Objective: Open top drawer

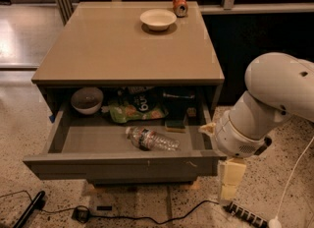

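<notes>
The top drawer (122, 165) of the tan cabinet (122, 50) stands pulled out far toward me. Its dark grey-brown flat front shows small pale scratches right of centre. Inside lie a grey bowl (87, 99), a green snack bag (135, 108), a clear water bottle (152, 139) and a sponge (175, 124). My gripper (208, 129) is at the drawer's right side wall, at the end of the white arm (265, 109), whose bulk hides most of it. A pale yellow part (230, 179) hangs below the wrist.
A white bowl (158, 19) and a soda can (180, 4) stand on the cabinet top. On the floor lie a power strip (245, 214), a black cable (147, 218) and a black stick-like object (29, 210). A dark wall panel (255, 50) is to the right.
</notes>
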`<state>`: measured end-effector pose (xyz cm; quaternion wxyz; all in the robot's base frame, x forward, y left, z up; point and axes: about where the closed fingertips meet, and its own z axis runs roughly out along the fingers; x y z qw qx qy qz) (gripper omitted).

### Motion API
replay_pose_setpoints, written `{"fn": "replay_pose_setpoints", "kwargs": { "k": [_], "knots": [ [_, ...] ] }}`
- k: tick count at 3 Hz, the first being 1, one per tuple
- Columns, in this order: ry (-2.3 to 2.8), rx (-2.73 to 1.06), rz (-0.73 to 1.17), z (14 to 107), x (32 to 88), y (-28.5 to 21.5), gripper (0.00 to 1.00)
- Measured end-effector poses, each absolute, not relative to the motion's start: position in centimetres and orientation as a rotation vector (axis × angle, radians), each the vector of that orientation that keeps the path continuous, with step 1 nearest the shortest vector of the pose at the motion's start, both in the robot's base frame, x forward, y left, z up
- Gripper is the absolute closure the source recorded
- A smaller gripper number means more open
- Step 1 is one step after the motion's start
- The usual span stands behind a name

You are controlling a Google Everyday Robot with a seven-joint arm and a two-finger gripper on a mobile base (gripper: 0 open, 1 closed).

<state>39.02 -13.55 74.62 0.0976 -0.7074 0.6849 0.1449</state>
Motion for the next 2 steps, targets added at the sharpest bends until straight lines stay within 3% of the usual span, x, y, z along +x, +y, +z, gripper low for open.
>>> {"fn": "replay_pose_setpoints", "kwargs": {
  "k": [2],
  "knots": [
    [2.034, -2.169, 0.504, 70.5, 39.7, -12.1, 0.0]
  ]
}}
